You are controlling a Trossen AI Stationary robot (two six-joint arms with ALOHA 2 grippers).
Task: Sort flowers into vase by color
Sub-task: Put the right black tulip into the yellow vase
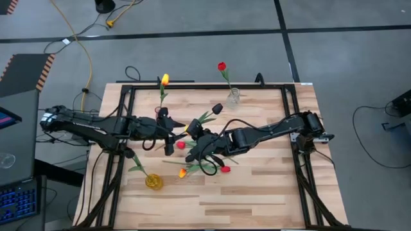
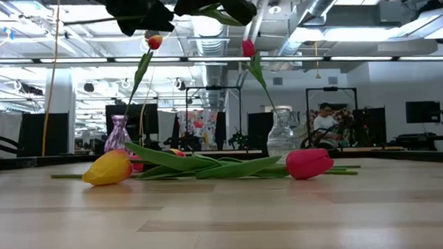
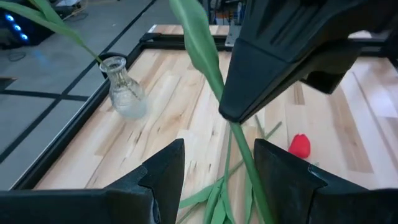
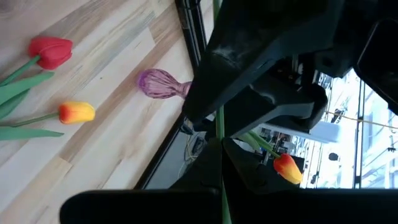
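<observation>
My right gripper (image 1: 191, 131) is shut on the thin green stem of a dark-headed flower (image 1: 217, 109) above the table's middle. My left gripper (image 3: 217, 168) is open right beside it, its two fingers either side of the stem's lower stretch (image 3: 249, 168) without touching it. A purple vase (image 4: 158, 83) holds a yellow tulip (image 1: 165, 79), and a clear vase (image 1: 233, 96) holds a red tulip (image 1: 221, 66). A yellow vase (image 1: 153, 181) with a green stem stands near the front left. Loose flowers lie flat on the table: two red (image 1: 180, 145) (image 1: 225, 169) and two yellow-orange (image 1: 182, 172). My right gripper pinches the flower's stem (image 3: 233, 123) between its two fingers, partway along it. The fingers come from the table's right, slanting down, and lie across the stem. The flower is lifted clear of the table, its dark head (image 1: 217, 109) toward the far side and its lower stem running past my left fingers.
A black frame (image 1: 192, 86) runs round the wooden table top. The loose flowers lie under and just in front of both grippers. In the low view a person (image 2: 325, 124) sits in the room far behind the table.
</observation>
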